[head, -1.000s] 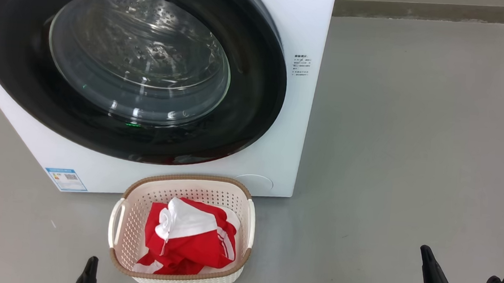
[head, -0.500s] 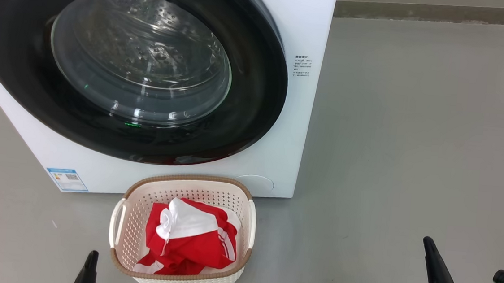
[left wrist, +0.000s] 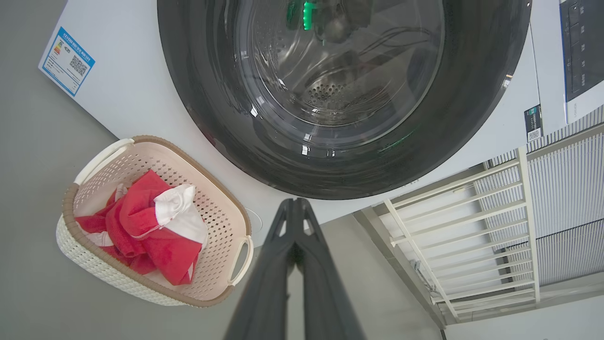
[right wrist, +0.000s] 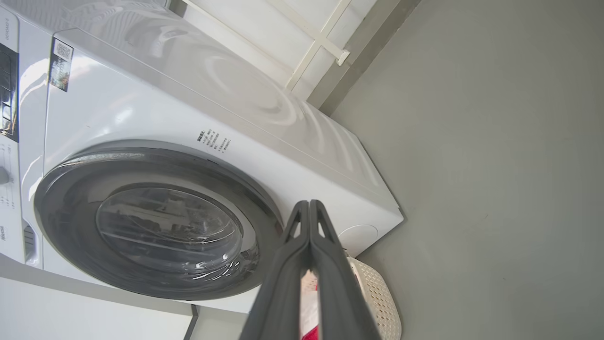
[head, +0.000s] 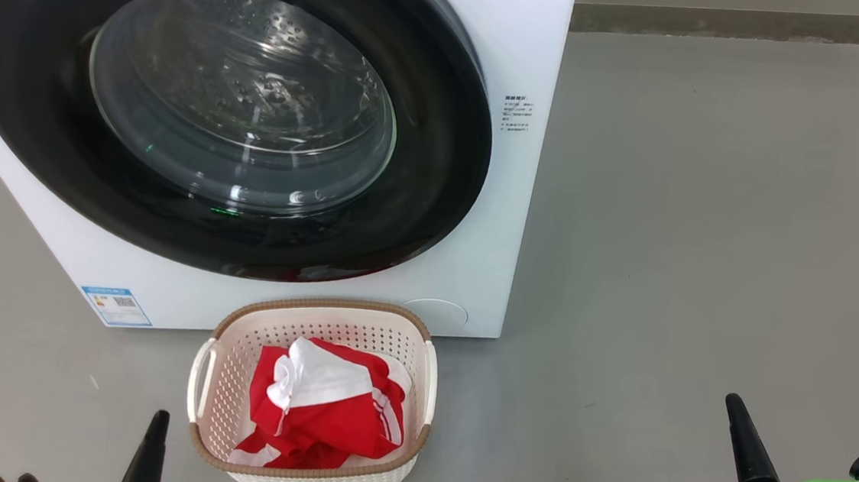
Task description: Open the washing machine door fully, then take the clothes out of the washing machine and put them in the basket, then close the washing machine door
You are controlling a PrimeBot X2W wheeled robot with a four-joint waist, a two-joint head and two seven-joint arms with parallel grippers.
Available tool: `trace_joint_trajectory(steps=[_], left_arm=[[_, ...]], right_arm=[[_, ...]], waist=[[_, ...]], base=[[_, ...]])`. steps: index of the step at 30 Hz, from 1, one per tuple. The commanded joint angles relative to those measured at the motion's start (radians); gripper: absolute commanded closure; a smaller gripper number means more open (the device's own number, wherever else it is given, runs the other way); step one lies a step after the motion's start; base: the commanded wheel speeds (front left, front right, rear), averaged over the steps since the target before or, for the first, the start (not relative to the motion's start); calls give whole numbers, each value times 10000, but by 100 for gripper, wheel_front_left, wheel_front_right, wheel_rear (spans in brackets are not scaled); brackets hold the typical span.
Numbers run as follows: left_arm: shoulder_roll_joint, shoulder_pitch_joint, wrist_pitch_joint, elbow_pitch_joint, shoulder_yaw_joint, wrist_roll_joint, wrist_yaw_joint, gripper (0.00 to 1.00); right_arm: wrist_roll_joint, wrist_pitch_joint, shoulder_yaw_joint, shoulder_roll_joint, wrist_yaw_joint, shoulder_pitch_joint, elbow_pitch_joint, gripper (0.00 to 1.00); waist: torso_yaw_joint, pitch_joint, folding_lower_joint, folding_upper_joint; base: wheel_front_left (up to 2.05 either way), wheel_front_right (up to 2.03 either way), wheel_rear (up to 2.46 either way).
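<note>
By my reading all three steps are done. The washing machine door (head: pixel 241 103) lies flush against the front of the washing machine (head: pixel 518 41). The clothes (head: pixel 324 409) sit in the basket (head: pixel 317 307), which stands on the floor (head: pixel 704 255) just in front of the machine, below the door. Through the glass I see bare perforated drum and no red fabric, so I judge the drum is empty.

My left hand (left wrist: pixel 293 208) is clenched on nothing, fingers pressed together, low beside the basket. My right hand (right wrist: pixel 309 208) is likewise clenched and empty, well off to the right over bare floor.

The next move calls for little. I would check that the latch has caught, press lightly on the black rim if it hasn't, and otherwise park both arms.

The clothes are a rumpled red heap with a white panel on top and white stripes, lying below the brown rim.
</note>
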Motion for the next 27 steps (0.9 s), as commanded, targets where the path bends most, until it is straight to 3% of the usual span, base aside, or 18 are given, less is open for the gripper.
trace_joint_trajectory(steps=[1,27], left_arm=[[57,-445,101,-216,287,-336,-45,100],[-85,-932,850,-189,483,-3027,-59,100]], right_arm=[[306,73,67,-82,-7,-541,-300,100],[2855,839,-144,-65,-9,-906,-483,100]], waist=[[3,-3,-1,0],[55,-48,-1,0]], base=[[0,0,0],[0,0,0]])
